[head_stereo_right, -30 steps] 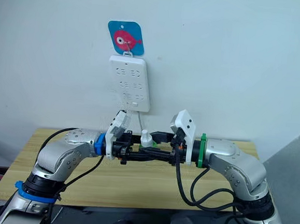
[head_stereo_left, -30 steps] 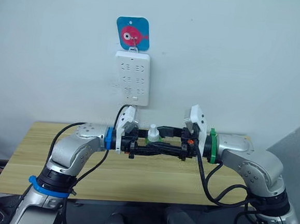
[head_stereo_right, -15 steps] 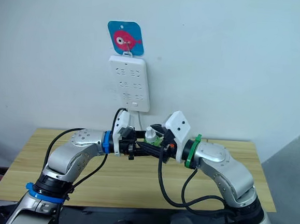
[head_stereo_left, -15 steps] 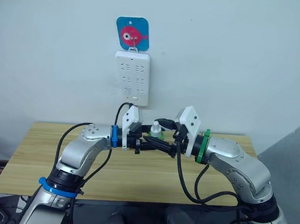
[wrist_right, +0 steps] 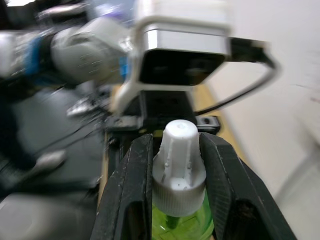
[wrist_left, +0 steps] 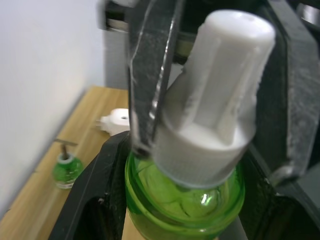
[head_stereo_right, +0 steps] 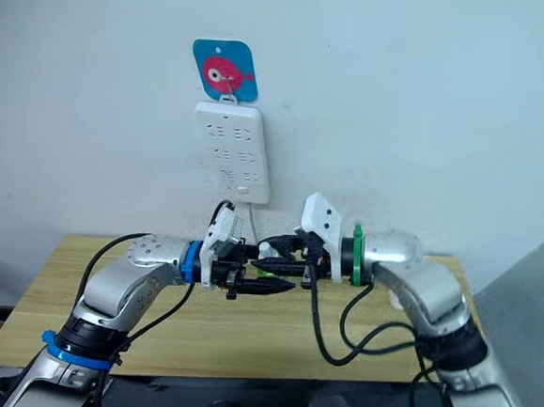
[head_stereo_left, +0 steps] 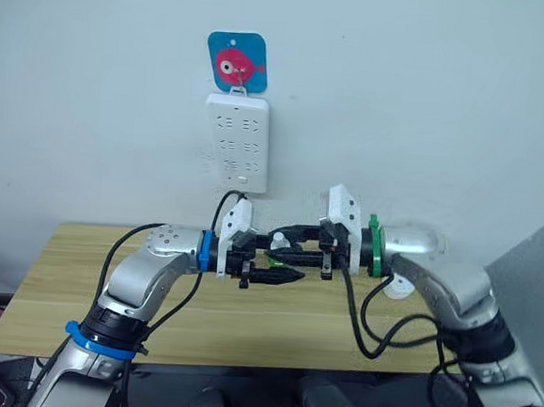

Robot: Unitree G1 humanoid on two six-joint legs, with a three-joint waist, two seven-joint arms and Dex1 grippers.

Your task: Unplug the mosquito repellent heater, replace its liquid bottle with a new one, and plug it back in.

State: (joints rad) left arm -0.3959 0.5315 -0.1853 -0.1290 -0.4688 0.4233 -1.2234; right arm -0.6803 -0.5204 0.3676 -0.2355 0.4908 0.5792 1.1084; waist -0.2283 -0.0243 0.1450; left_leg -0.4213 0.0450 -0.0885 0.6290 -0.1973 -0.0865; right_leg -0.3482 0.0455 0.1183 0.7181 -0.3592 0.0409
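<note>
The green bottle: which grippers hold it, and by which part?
The right gripper clamps the green bottle's white cap; the left gripper grips its green body.

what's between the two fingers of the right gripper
A green liquid bottle: the right gripper pinches its white cap, seen in the right wrist view.

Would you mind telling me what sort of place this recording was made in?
Probably an indoor test room: a wooden table against a bare pale wall, with a white power strip hung from a fish-patterned hook.
</note>
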